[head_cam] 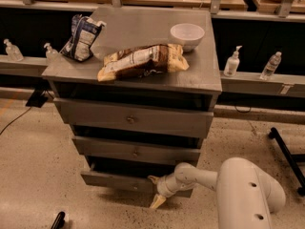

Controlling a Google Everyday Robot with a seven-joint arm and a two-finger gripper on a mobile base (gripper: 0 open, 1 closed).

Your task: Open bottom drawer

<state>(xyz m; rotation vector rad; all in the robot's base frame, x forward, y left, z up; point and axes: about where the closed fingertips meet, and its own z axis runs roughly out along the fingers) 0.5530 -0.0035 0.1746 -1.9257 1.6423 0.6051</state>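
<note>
The bottom drawer [112, 181] is the lowest grey front of the chest [133, 120], and it stands pulled out a little past the middle drawer [136, 150]. My gripper [155, 191] is at the drawer's front, right of centre, its cream fingertips [157, 202] spread to the right of the knob. The knob itself is visible just left of the gripper. The white arm [238, 190] reaches in from the lower right.
On the chest top lie a snack bag [142, 61], a blue-white bag [82, 37] and a white bowl [187, 35]. Bottles [232, 62] stand on a ledge behind. A black stand leg [286, 151] lies on the floor at right.
</note>
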